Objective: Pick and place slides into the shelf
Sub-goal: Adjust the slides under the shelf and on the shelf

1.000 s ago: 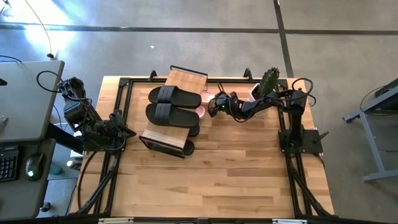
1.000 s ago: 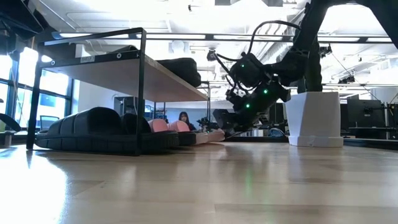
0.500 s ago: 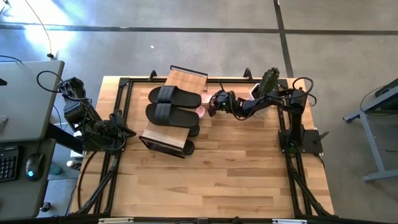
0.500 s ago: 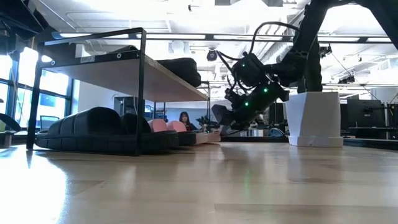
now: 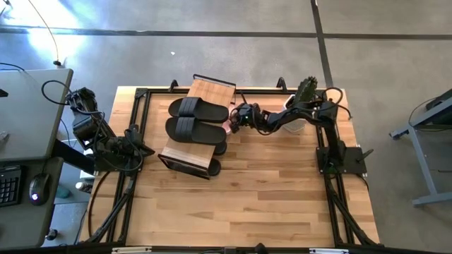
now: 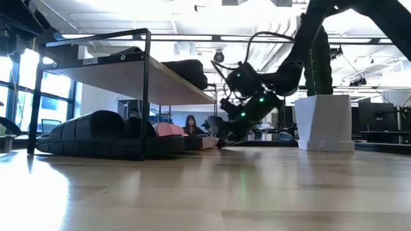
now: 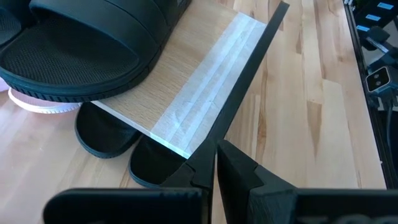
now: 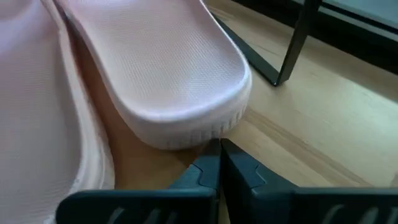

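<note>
The shelf [image 5: 213,88] stands left of the table's middle, a black-framed rack with a single level wooden board. Two black slides [image 5: 198,108] [image 5: 192,130] lie on its board. Two more black slides [image 7: 106,132] lie on the table beneath it. The pink pair rests flat on the table under the shelf's right side. One pink slide [image 8: 177,74] is right before my right gripper [image 8: 217,152], which is shut and low at that side [image 5: 234,121]. The other pink slide [image 8: 37,99] lies beside the first. My left gripper [image 7: 214,163] is shut and waits at the table's left edge [image 5: 134,147]. My right gripper meets the pink slide at the sole rim of its rounded end [image 8: 208,134], the end facing the table's right. The shut fingertips [image 8: 211,155] come slanting down from the table's right. The slide lies flat on the table, partly under the shelf [image 6: 202,142].
A white pot [image 6: 324,122] with a cactus [image 5: 308,90] stands behind my right arm near the far right corner. Black rails [image 5: 138,113] frame the tabletop. Bare wood [image 5: 240,197] stretches across the near half. A person [image 6: 191,122] sits in the room beyond.
My right gripper has moved low across the table toward the left, up to the shelf, staying shut. The pink slide in front of it has slid left along the table, farther under the shelf. Less of it sticks out now.
</note>
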